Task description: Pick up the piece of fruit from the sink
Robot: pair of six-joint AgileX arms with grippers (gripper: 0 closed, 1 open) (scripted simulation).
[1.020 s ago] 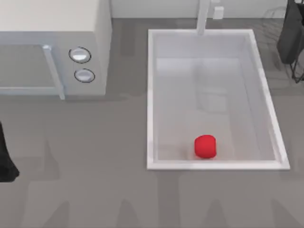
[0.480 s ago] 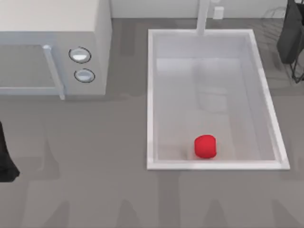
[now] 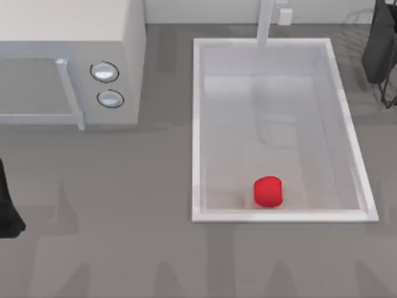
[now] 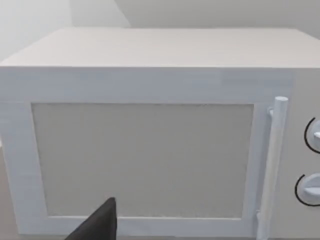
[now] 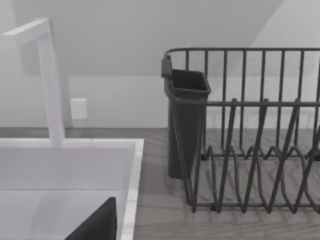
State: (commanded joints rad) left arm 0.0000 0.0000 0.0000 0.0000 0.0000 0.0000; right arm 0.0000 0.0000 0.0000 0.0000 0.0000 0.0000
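Note:
The piece of fruit [image 3: 268, 191] is a small bright-red rounded lump. It lies on the pale bottom of the sink [image 3: 197, 124], close to the basin's near rim. The sink is a large white rectangular basin, with its white faucet post [image 3: 265, 22] at the far end. My left arm [image 3: 6, 214] is parked at the table's left edge, far from the sink. A dark part of my left gripper [image 4: 97, 226] faces the microwave door. A dark part of my right gripper [image 5: 97, 225] shows at the bottom of its wrist view.
A white microwave [image 3: 68, 62] with two round knobs [image 3: 104, 71] and a door handle [image 3: 69, 93] stands at the back left. A dark wire dish rack [image 5: 250, 150] with a cutlery holder [image 3: 377, 43] stands right of the sink. Grey tabletop lies between microwave and sink.

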